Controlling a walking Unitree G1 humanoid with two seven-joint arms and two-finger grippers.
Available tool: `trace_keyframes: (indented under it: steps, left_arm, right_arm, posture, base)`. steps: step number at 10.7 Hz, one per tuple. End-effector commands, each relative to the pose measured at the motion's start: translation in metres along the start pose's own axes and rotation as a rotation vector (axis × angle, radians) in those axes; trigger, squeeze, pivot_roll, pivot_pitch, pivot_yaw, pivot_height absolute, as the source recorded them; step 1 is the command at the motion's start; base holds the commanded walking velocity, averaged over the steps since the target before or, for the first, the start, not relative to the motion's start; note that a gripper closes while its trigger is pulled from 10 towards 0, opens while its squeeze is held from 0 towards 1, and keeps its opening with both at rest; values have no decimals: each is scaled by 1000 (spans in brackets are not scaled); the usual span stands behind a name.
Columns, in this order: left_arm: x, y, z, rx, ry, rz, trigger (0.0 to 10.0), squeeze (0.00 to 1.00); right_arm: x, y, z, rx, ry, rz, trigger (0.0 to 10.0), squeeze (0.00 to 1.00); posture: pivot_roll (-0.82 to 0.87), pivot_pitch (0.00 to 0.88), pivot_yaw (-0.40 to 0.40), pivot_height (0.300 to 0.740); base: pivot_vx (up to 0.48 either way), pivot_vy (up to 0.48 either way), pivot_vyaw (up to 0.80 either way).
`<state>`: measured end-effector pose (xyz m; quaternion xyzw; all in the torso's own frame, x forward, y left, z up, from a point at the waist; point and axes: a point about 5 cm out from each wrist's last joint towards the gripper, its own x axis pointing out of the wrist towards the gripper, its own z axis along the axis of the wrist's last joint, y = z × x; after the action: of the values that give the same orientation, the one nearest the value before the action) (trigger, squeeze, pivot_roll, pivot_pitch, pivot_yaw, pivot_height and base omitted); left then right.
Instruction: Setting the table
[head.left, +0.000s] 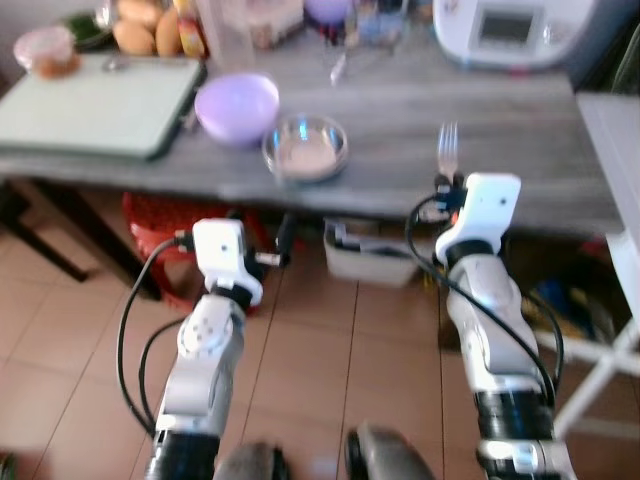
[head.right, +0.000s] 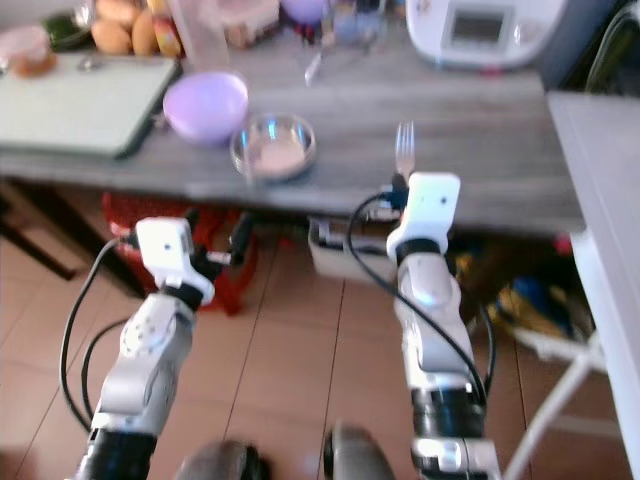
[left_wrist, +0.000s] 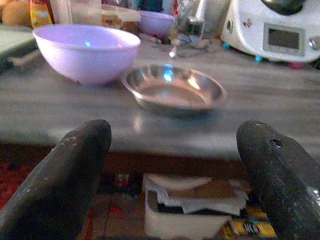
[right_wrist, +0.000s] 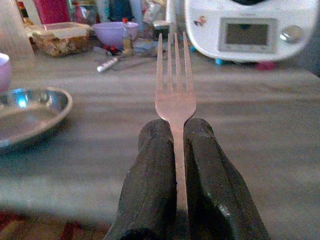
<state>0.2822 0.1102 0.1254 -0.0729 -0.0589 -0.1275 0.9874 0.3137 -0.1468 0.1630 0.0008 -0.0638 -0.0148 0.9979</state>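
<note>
Two silver arms reach forward from the robot toward the grey wooden bench (head.left: 400, 110). Beneath the bench's front edge a pale bin (head.left: 370, 262) of papers stands on the tiled floor (head.left: 60, 350), with a red plastic stool well to the robot's left of it. At the bench's far left lies a pale green cutting board (head.left: 95, 105), and at its far right stands a white kitchen machine (head.left: 505, 30) with a small screen. Just right of the board sits a lilac bowl (head.left: 237, 105), and touching or nearly touching it, nearer the bench's front edge, a shallow steel dish (head.left: 306, 147).

Just in front of the bench's front edge, the left pincer (left_wrist: 175, 165) hangs spread wide, holding nothing. At the front edge, well right of the steel dish, the right pincer (right_wrist: 180, 150) is pressed together on the handle of a metal fork (right_wrist: 174, 85), whose tines point out over the benchtop toward the kitchen machine.
</note>
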Motion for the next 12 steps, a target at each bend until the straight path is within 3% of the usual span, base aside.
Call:
trace_keyframes:
  steps: [1,2,6,8,12]
  left_arm:
    - [-5,4,-1,22,15,-4,10000,0]
    - [-6,8,-2,17,26,8,10000,0]
    - [-24,25,-1,4,44,103,10000,0]
    - [-32,38,-4,11,79,146,10000,0]
    - [-35,46,1,20,79,163,10000,0]
  right_arm:
    - [2,5,4,8,-19,-7,10000,0]
    - [3,3,4,6,-18,-16,10000,0]
    - [-1,0,-2,47,0,-57,10000,0]
    - [1,-7,-6,118,31,-102,10000,0]
    - [12,-2,-7,227,65,-128,10000,0]
  posture:
    - [-64,170,44,740]
    - [-64,170,44,740]
    - [-64,187,69,740]
    - [-42,211,76,740]
    - [-25,228,79,740]
  base:
    - [480,0,0]
    - [439,0,0]
    - [0,0,0]
    - [0,0,0]
    - [0,0,0]
